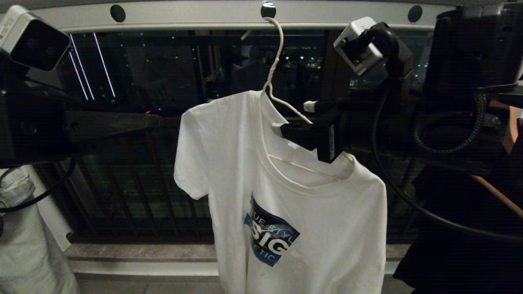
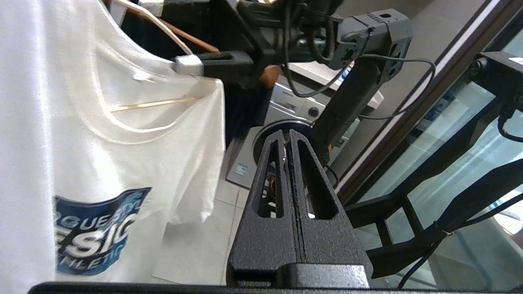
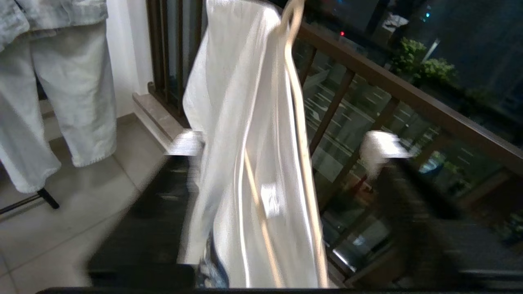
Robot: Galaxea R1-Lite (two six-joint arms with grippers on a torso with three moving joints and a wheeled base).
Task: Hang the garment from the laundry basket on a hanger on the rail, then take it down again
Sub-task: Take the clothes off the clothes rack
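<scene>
Right gripper (image 1: 295, 118) fingers astride T-shirt (image 1: 302, 228) collar; graphic reads "SIG".

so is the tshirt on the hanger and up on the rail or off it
On. The T-shirt hangs from the white wire hanger, whose hook sits in a hole of the rail.

Home laundry balcony: drying rail (image 1: 204, 16), dark balcony railing (image 1: 135, 179), washing machine (image 2: 282, 110), hung trousers (image 3: 61, 102), tiled floor (image 3: 61, 241).
</scene>
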